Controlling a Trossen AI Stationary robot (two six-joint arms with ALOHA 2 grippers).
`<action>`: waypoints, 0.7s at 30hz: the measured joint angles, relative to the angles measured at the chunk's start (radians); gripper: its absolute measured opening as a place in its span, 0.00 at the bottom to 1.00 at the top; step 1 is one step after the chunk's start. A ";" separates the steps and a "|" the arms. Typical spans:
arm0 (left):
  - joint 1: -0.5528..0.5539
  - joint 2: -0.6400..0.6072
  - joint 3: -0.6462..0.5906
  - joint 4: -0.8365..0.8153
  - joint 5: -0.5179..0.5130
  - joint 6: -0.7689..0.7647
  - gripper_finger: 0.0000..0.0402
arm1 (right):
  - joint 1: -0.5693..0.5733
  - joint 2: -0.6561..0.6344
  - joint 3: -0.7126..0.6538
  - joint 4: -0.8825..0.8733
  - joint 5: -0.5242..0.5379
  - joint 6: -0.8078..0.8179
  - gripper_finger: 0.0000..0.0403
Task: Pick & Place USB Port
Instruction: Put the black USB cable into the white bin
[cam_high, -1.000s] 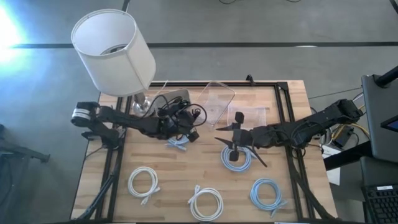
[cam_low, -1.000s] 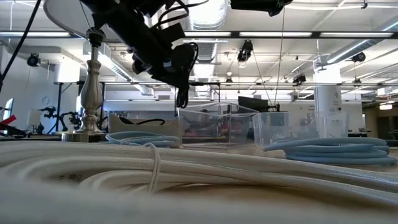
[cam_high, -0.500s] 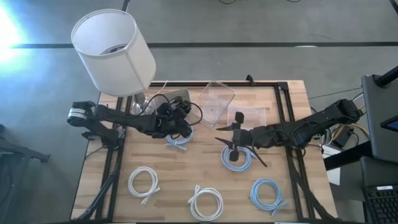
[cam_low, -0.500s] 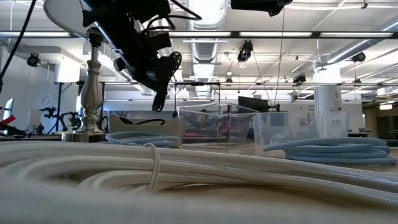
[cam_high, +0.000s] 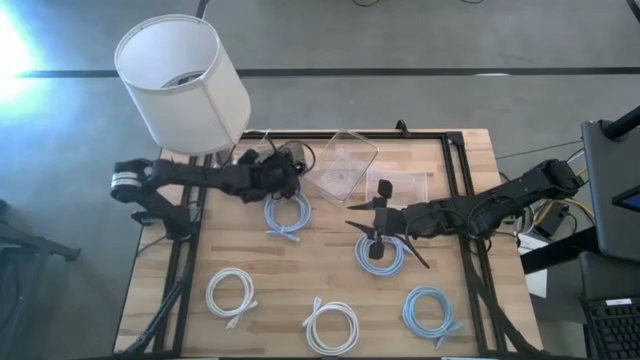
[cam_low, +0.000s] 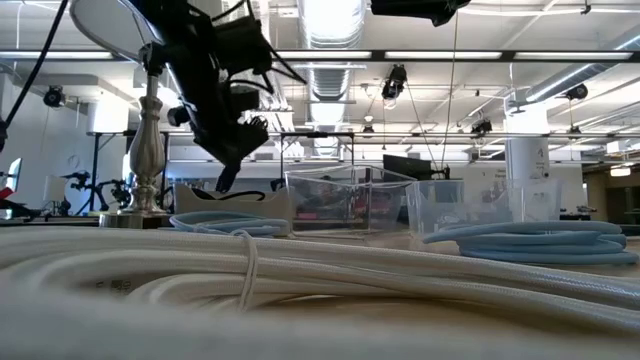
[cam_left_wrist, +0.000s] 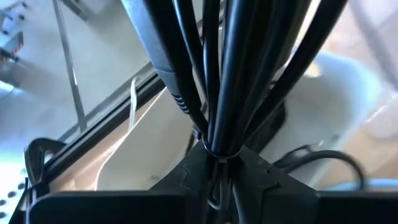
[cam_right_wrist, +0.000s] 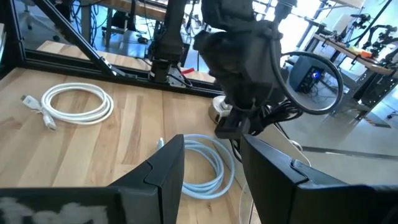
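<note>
White coiled cable (cam_low: 300, 285) fills foreground. Behind it, blue coil (cam_low: 235, 224) at left, another blue coil (cam_low: 540, 237) at right. Clear plastic bins (cam_low: 370, 205) mid-table. Silver lamp stem (cam_low: 148, 140) upright at left. Left arm (cam_low: 215, 95) hangs beside stem, above left blue coil.

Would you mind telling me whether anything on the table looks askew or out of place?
The clear lid-like tray at the table's far edge sits rotated, askew to the table edges, unlike the small clear box beside it. The five coiled cables lie neatly, including the blue coil near the left gripper.
</note>
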 joint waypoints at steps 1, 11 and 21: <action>0.014 0.000 -0.006 -0.001 0.006 0.011 0.13 | 0.000 0.000 0.000 0.000 0.000 0.000 0.38; 0.060 0.001 -0.092 0.004 0.024 -0.005 0.13 | 0.000 0.000 0.000 0.000 0.000 -0.024 0.38; 0.066 0.001 -0.135 0.062 0.029 -0.031 0.19 | 0.000 0.000 0.000 0.000 -0.013 -0.026 0.38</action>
